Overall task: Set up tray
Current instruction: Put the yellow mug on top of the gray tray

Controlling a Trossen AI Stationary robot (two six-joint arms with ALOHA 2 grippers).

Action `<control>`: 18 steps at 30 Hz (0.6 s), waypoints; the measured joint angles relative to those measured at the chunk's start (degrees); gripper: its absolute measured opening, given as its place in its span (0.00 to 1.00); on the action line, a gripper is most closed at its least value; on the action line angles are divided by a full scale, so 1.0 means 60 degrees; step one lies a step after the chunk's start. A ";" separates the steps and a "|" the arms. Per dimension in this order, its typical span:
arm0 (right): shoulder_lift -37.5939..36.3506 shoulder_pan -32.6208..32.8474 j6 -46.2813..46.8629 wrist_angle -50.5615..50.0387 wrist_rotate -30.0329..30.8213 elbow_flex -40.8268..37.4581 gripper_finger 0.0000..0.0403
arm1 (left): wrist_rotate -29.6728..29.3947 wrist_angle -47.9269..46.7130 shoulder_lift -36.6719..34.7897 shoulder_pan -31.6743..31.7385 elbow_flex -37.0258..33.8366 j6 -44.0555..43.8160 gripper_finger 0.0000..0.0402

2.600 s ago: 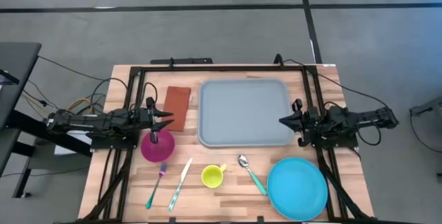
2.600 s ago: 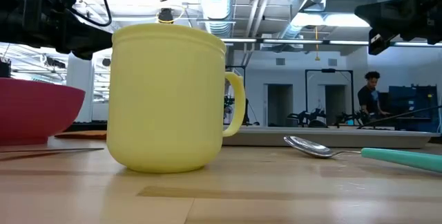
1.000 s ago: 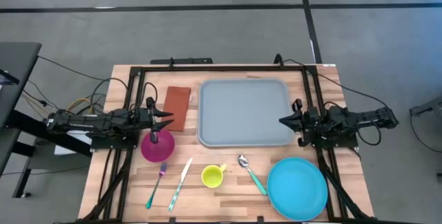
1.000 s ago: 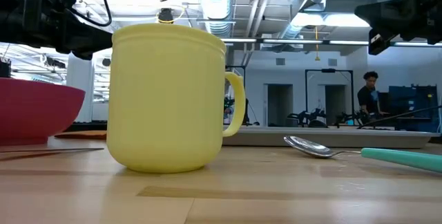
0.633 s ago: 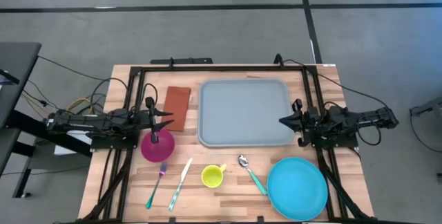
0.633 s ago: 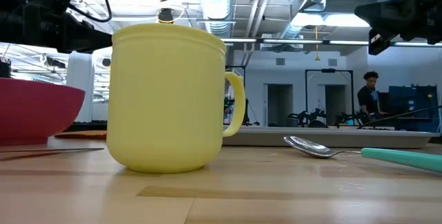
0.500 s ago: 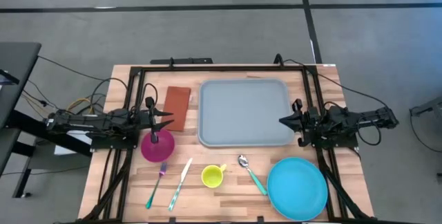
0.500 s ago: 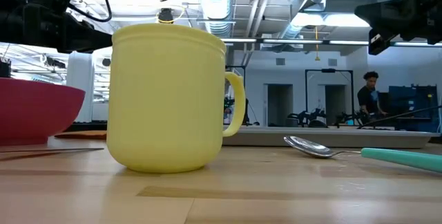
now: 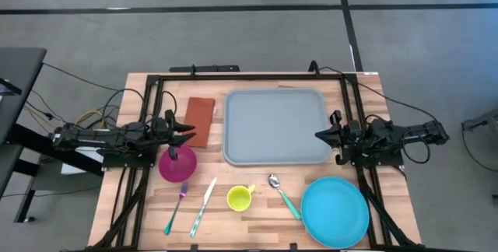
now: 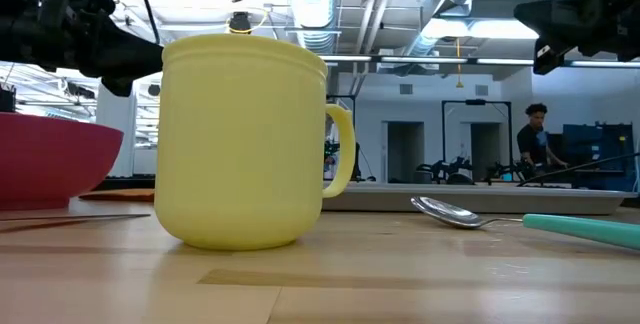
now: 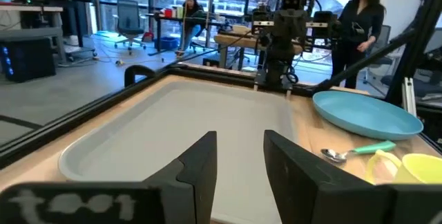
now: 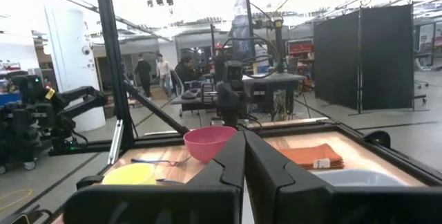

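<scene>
Since a moment ago only my left gripper (image 9: 185, 132) has stirred, shifting slightly above the pink bowl (image 9: 177, 164), fingers a little parted, I judge to start work. Mid-table between my arms lies the tray (image 9: 276, 125), pale grey-blue, rimmed, bare. At its right edge my right gripper (image 9: 322, 135) waits, fingers closed.

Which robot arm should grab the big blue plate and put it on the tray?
Probably the right. The right gripper waits at the tray's right edge, and the blue plate lies on that same side, at the table's front. The left gripper sits far across, above the pink bowl.
</scene>
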 joint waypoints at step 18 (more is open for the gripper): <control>0.0002 -0.0062 -0.1277 0.1640 0.2552 -0.0002 0.00 | -0.0149 0.0004 0.0004 0.0000 0.0000 -0.2428 0.27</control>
